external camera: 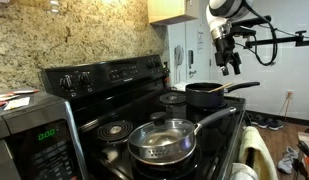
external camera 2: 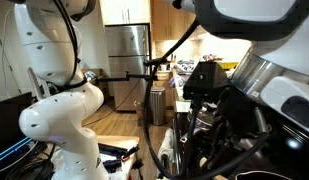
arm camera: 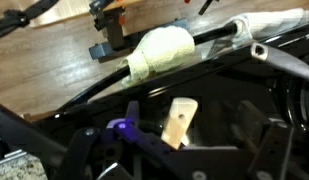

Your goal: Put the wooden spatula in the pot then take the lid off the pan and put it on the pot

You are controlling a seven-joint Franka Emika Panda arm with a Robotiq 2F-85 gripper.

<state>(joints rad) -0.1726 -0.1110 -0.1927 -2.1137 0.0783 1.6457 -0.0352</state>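
The black pot (external camera: 204,96) stands on a front burner, its handle pointing away from the wall. The pan (external camera: 162,143) sits on the other front burner with the glass lid (external camera: 160,135) on it. My gripper (external camera: 231,66) hangs above the pot's handle side. In the wrist view my gripper (arm camera: 194,112) has its fingers spread apart. The pale end of the wooden spatula (arm camera: 179,122), with a small hole in it, shows between them against a dark background, touching neither finger. The spatula shows in the black pot in the first exterior view.
The black stove (external camera: 114,128) has a raised control panel (external camera: 104,73) against the granite backsplash. A microwave (external camera: 34,135) stands at the near corner. A white towel (arm camera: 164,50) hangs on the oven handle. The robot's white body (external camera 2: 64,120) blocks an exterior view.
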